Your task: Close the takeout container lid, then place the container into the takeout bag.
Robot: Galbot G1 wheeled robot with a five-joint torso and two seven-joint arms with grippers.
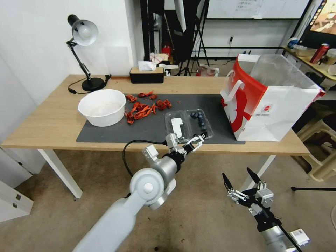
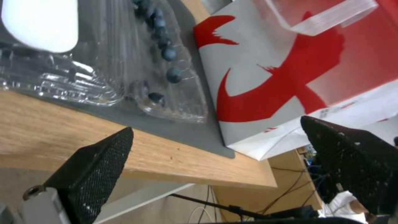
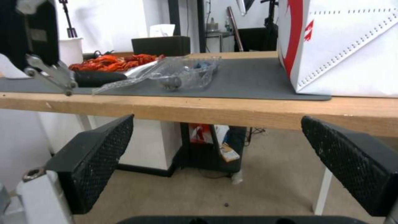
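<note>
Container (image 1: 189, 125) lies open just beyond left gripper (image 1: 189, 140).

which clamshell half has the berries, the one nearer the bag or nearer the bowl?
The half nearer the takeout bag holds the blueberries. The other half, the lid, lies open toward the white bowl and carries a white label.

Head view: even, bright room light; the grey desk lamp (image 1: 83, 32) at upper left adds no visible beam. Straight edges bow near the frame borders. Shadows under the light wooden table (image 1: 52, 122) are soft. Left wrist view: the clear plastic hinged container (image 2: 104, 62) carries white glare streaks and is soft-focused. Right wrist view: mildly blurred throughout.
</note>
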